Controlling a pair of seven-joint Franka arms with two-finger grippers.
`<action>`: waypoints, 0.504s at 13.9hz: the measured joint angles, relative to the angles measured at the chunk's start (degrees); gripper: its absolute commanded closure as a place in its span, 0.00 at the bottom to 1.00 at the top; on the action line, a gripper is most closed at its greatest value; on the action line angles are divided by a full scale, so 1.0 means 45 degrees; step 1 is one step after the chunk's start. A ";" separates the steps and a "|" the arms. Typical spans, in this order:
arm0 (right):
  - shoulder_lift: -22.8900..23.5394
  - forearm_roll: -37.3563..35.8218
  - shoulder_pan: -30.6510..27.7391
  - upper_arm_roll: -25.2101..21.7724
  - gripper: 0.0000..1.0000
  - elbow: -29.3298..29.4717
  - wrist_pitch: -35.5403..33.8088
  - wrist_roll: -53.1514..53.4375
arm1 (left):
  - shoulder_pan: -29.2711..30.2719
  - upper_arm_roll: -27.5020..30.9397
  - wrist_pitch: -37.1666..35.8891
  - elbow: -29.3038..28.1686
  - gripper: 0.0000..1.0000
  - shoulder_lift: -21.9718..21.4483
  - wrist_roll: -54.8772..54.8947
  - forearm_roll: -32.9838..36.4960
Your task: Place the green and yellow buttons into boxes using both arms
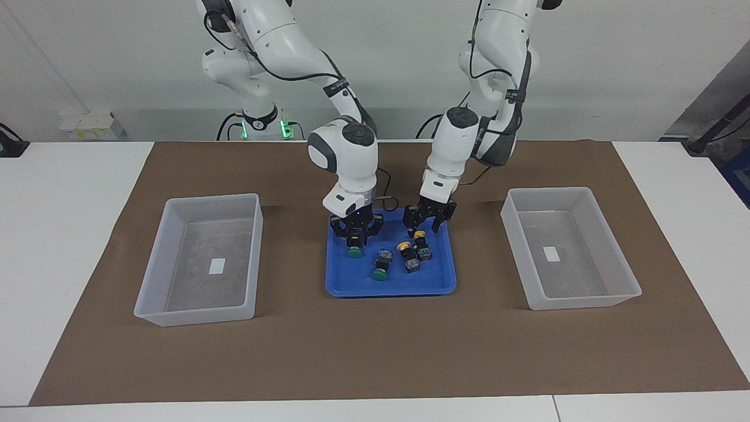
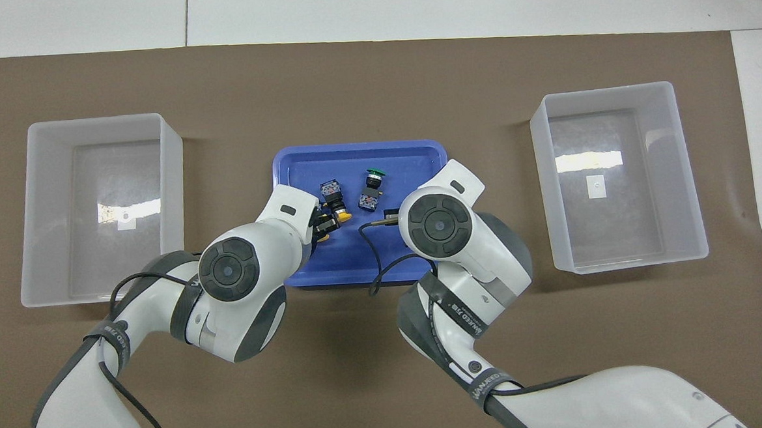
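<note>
Two grippers: both are low over the blue tray [image 1: 433,284]; clock directions are as the facing view shows them.
Right gripper [image 1: 355,237]: clamped on the black body of a green button [image 1: 354,252] at the tray's nine o'clock, with the cap poking out at the gripper's six.
Left gripper [image 1: 423,227]: just above a yellow button [image 1: 419,235] at the tray's two o'clock; whether it grips cannot be told.
Other buttons: a second yellow button [image 1: 404,247] lies near the tray's centre and a second green button [image 1: 381,274] at seven o'clock.
Boxes: one box [image 1: 153,258] stands at the tray's nine o'clock and the other box [image 1: 615,258] at three.
Labels: each box floor has a small white label [image 1: 217,266] with no writing I can read.
</note>
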 measured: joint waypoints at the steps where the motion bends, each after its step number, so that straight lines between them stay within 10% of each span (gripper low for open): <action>1: -0.0308 0.0000 -0.0252 -0.0004 1.00 0.0035 -0.0328 -0.0006 | -0.0066 0.0000 0.0057 0.0025 0.43 0.0115 0.0000 0.0000; 7: -0.2000 0.0000 -0.2898 -0.0042 1.00 0.0353 -0.2704 -0.3750 | -0.0143 0.0029 0.0101 0.0106 0.84 0.0286 0.0302 0.0011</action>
